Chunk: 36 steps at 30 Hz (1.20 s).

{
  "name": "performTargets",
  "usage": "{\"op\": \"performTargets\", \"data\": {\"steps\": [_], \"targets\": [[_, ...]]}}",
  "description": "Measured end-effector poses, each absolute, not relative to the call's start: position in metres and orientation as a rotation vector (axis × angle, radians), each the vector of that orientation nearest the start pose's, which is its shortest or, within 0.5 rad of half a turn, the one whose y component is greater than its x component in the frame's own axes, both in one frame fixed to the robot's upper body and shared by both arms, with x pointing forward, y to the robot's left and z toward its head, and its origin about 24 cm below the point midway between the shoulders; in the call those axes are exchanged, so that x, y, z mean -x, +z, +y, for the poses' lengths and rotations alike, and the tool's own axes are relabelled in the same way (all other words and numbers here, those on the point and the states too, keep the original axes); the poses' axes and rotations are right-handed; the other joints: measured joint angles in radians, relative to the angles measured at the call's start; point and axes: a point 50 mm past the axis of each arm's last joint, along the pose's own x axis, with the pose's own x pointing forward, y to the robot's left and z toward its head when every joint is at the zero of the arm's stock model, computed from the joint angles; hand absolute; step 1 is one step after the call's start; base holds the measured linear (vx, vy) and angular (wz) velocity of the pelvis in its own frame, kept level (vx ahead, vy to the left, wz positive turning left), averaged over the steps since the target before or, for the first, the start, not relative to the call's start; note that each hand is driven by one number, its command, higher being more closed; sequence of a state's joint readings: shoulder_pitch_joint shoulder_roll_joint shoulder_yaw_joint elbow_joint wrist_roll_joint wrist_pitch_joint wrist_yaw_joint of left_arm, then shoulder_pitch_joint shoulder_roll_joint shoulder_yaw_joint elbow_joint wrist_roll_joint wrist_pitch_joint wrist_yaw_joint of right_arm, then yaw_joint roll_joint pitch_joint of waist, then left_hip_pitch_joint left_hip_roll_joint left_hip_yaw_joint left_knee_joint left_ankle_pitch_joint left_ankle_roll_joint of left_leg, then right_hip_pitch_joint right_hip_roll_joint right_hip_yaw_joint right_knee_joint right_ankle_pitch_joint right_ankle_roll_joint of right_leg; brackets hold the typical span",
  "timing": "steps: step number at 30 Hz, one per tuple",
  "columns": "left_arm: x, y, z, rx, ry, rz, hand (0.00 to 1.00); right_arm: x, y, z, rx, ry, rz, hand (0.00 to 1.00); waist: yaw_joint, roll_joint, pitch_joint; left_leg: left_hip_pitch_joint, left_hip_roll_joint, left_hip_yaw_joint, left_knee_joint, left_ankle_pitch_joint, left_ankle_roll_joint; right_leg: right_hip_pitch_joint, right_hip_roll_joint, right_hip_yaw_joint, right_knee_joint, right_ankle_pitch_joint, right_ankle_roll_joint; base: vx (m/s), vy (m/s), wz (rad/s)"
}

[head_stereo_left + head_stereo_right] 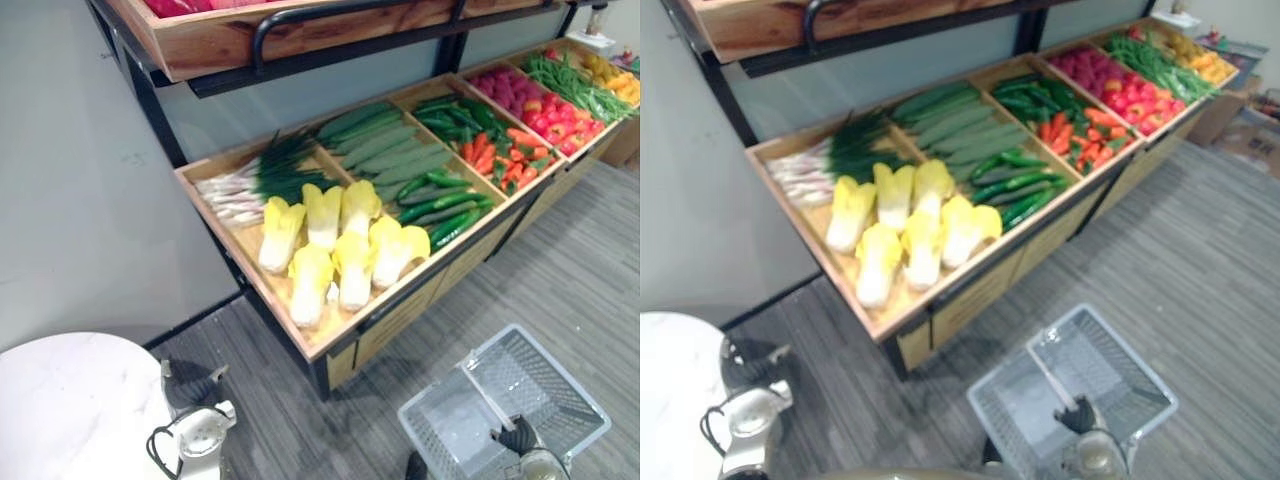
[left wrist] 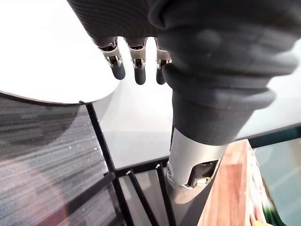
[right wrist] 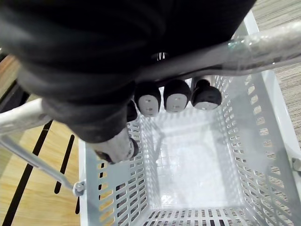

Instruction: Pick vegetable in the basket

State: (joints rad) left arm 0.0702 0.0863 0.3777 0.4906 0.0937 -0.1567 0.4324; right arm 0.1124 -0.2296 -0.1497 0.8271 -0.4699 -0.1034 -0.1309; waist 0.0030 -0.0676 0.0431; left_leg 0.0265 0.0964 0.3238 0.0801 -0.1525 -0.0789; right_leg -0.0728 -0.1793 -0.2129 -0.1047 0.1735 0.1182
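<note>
So far, nothing has been picked. The basket point(image 1: 570, 385) sits low at 5 o'clock in the left eye view. Its inside is bare, with no vegetable in it. The right robot hand point(image 3: 176, 96) has its fingers curled round the handle point(image 3: 263, 42) and carries the basket. The left robot hand point(image 2: 136, 66) is down at 7 o'clock. Its fingers are loose and straight, and it holds nothing.

All the vegetables lie on the wooden counter point(image 1: 410, 300), which runs from the middle of the view up to 2 o'clock. It is split into boxes. The near box, in the middle, has yellow cabbages point(image 1: 330, 245). Spring onions point(image 1: 260, 180) lie just behind them, toward 11 o'clock. The next box, toward 1 o'clock, has long pale gourds point(image 1: 385, 150) at the back and shiny green cucumbers point(image 1: 440, 205) in front. After that come orange carrots point(image 1: 495, 155). Further toward 2 o'clock are red ones point(image 1: 555, 115), then green beans point(image 1: 565, 75). The ones past those are too far off to name.

I think the whole job is left to do. The free robot hand must reach to the counter, take a vegetable and put it in the basket. The cabbages are nearest the robot, so they look easiest to reach.
</note>
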Motion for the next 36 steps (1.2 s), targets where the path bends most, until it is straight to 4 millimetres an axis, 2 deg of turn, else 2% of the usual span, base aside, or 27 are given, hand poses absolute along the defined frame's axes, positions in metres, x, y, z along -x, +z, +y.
{"op": "performTargets", "data": {"steps": [6, 10, 14, 17, 21, 25, 32, 36], "targets": [[-0.189, -0.032, 0.271, -0.232, 0.771, 0.270, 0.00, -0.136, -0.114, -0.260, 0.649, -0.125, 0.800, 1.00, -0.001, 0.000, 0.000, 0.011, 0.000, 0.001, 0.001, 0.000, 0.000, 0.010, -0.001, 0.001, 0.000, 0.001, 0.001, -0.02, -0.013, -0.01], [-0.203, -0.006, 0.262, -0.248, 0.726, 0.144, 0.00, -0.141, -0.112, -0.260, 0.652, -0.127, 0.781, 1.00, -0.002, 0.002, 0.001, 0.008, 0.003, 0.014, 0.013, 0.000, -0.001, 0.005, -0.004, 0.008, 0.000, 0.001, 0.001, -0.07, -0.035, -0.08], [-0.226, 0.020, 0.246, -0.264, 0.653, 0.016, 0.00, -0.145, -0.110, -0.261, 0.659, -0.129, 0.771, 1.00, -0.006, 0.007, 0.000, -0.004, 0.004, 0.030, 0.014, -0.002, -0.004, -0.015, -0.002, 0.029, 0.000, 0.000, 0.000, -0.08, -0.044, -0.14], [-0.239, 0.029, 0.231, -0.251, 0.592, -0.031, 0.00, -0.148, -0.107, -0.261, 0.667, -0.123, 0.756, 1.00, -0.021, 0.011, -0.002, -0.005, 0.008, 0.043, 0.016, -0.001, -0.005, -0.024, 0.003, 0.040, 0.000, 0.000, 0.000, -0.03, -0.044, -0.12], [-0.246, 0.030, 0.218, -0.243, 0.540, -0.025, 0.00, -0.146, -0.108, -0.260, 0.688, -0.110, 0.760, 1.00, -0.032, 0.016, -0.005, -0.001, 0.015, 0.057, 0.026, -0.006, -0.012, -0.027, 0.011, 0.054, 0.000, 0.002, -0.001, 0.02, -0.031, -0.11], [-0.250, 0.028, 0.216, -0.236, 0.543, -0.006, 0.00, -0.144, -0.108, -0.260, 0.691, -0.105, 0.766, 1.00, -0.031, 0.016, -0.006, 0.006, 0.024, 0.064, 0.026, -0.010, -0.017, -0.025, 0.021, 0.058, 0.000, 0.006, -0.006, 0.03, -0.028, -0.06], [-0.248, -0.003, 0.217, -0.250, 0.563, 0.158, 0.00, -0.138, -0.111, -0.260, 0.696, -0.100, 0.783, 1.00, -0.033, 0.018, -0.007, 0.029, 0.028, 0.079, 0.030, -0.020, -0.021, -0.011, 0.026, 0.073, 0.000, 0.006, -0.006, -0.01, -0.022, -0.07], [-0.250, -0.011, 0.220, -0.254, 0.609, 0.211, 0.00, -0.138, -0.112, -0.257, 0.701, -0.082, 0.783, 1.00, -0.033, 0.018, -0.007, 0.028, 0.030, 0.093, 0.032, -0.022, -0.023, -0.018, 0.028, 0.086, -0.001, 0.006, -0.006, -0.04, -0.031, -0.10]]}}
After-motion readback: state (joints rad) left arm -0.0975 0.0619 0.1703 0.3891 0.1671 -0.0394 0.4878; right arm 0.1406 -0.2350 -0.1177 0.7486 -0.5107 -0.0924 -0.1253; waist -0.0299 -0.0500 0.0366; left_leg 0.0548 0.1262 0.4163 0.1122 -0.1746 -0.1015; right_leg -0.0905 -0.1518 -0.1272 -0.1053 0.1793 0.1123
